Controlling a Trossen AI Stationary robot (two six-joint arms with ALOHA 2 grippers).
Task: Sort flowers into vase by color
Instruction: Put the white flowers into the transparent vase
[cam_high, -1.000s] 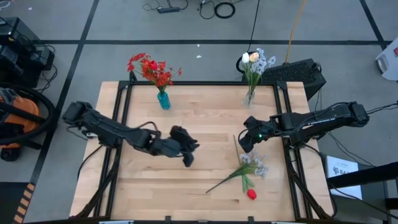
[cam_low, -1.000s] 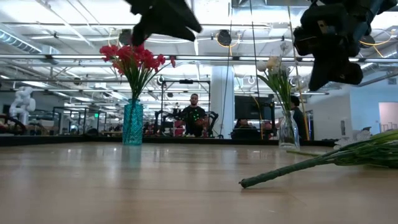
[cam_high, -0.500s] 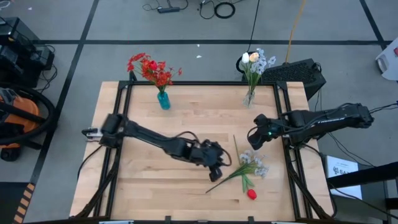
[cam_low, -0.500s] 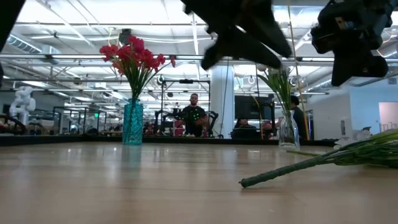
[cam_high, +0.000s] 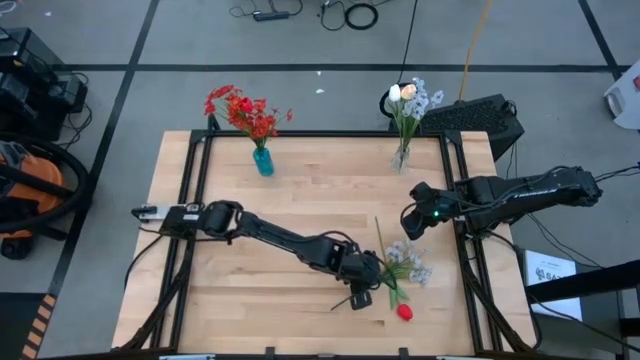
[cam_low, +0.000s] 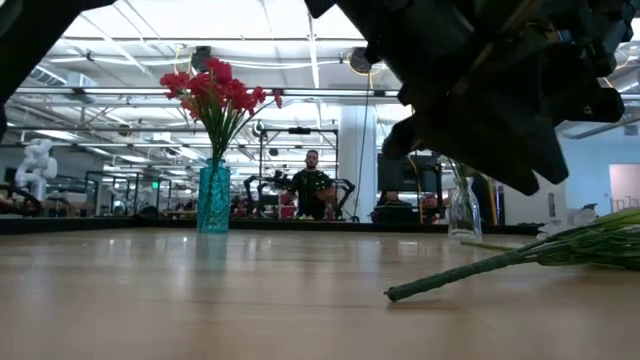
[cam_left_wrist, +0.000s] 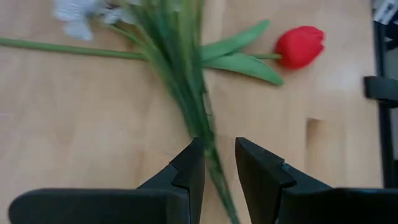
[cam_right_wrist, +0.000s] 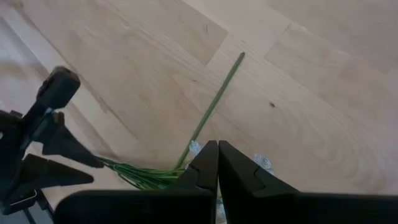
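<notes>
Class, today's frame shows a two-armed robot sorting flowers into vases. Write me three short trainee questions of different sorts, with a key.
1. True or false: the left tool is shut on a stem.
2. Which vase holds red flowers? A) the blue vase B) the clear vase
3. Fill in: the red tulip lies on the ____.

Key: 1. False: its fingers stand apart over the green stems. 2. A. 3. Table. The right tool waits, shut, near the table's right edge.

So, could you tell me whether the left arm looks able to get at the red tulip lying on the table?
Probably yes: the left claw hangs open over the loose stems, and the red tulip lies just beyond them, uncovered.
</notes>
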